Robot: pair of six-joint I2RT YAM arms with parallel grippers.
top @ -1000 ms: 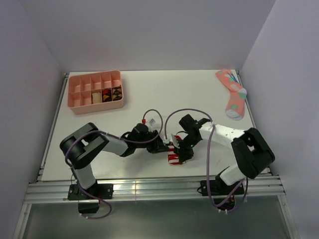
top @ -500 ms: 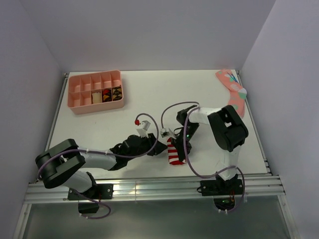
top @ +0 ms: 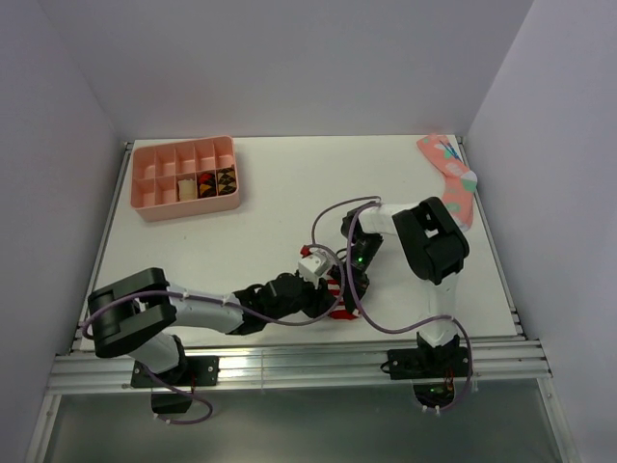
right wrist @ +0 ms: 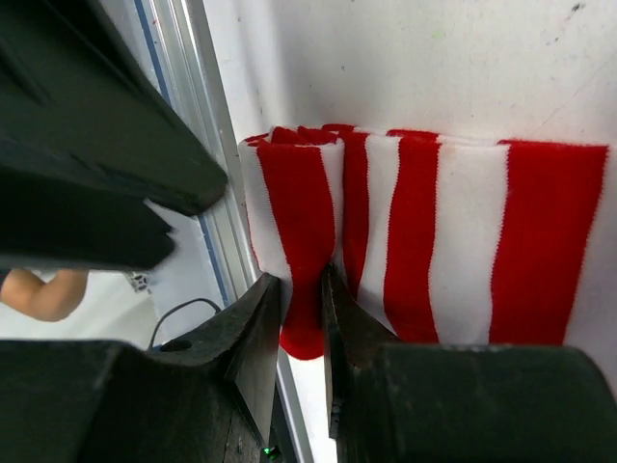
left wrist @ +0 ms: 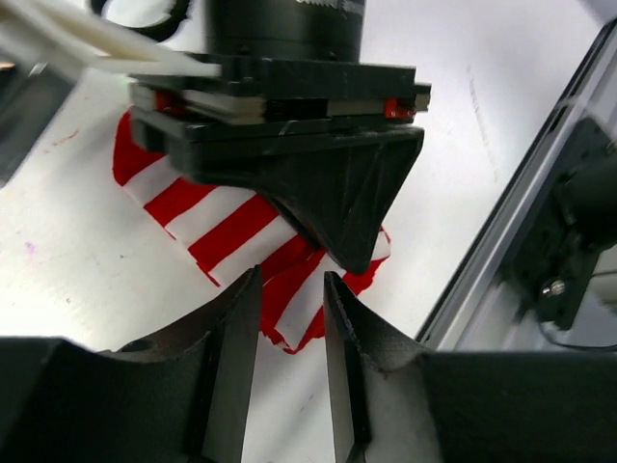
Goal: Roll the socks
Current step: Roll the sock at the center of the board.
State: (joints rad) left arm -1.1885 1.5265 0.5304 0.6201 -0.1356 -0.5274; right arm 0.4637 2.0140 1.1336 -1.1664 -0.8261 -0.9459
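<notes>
One of the socks, red-and-white striped (top: 338, 311), lies near the table's front edge, mostly covered by both grippers. My right gripper (right wrist: 302, 285) is shut on a folded end of this sock (right wrist: 453, 241); a red stripe is pinched between its fingers. My left gripper (left wrist: 291, 280) comes in low from the left, jaws a little apart, with the sock's (left wrist: 217, 217) ragged near end just past its tips and part of it showing between the fingers. The right gripper's black finger (left wrist: 337, 193) presses on the sock right in front of it. In the top view the left gripper (top: 323, 297) and right gripper (top: 344, 280) almost touch.
A pink compartment tray (top: 185, 178) with small items stands at the back left. A pink sock with teal and grey pattern (top: 451, 183) lies at the back right. The aluminium rail (top: 289, 362) runs along the front edge, close to the striped sock. Purple cables loop over both arms.
My left arm has stretched rightward until its gripper reaches the sock's near end, and its jaws have parted slightly. The right arm folded back early on and keeps its grip on the sock.
</notes>
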